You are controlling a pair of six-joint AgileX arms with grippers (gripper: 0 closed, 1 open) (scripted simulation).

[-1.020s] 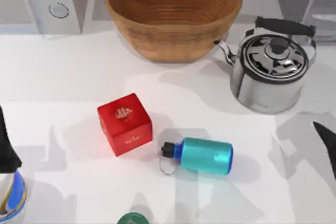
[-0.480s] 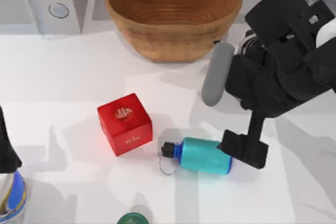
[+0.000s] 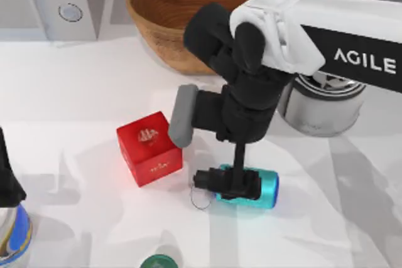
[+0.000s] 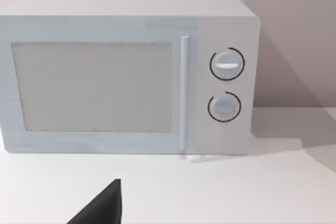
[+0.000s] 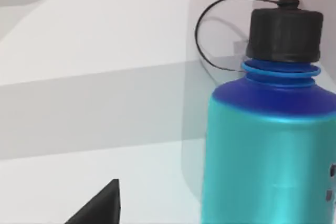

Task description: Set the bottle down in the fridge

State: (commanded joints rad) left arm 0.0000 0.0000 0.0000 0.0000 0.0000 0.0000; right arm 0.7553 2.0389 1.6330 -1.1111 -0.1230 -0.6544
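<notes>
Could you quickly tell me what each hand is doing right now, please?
Left hand: parked at the table's left edge; state cannot be told.
Right hand: over the lying bottle; grip cannot be told.

**Setting: rendered kitchen counter**

White tabletop (image 3: 94,86) against a plain pale wall. Kitchen cues: white microwave (image 4: 126,72) with two dials at the back left, woven basket (image 3: 157,10), and a steel kettle (image 3: 320,101) at the right.
</notes>
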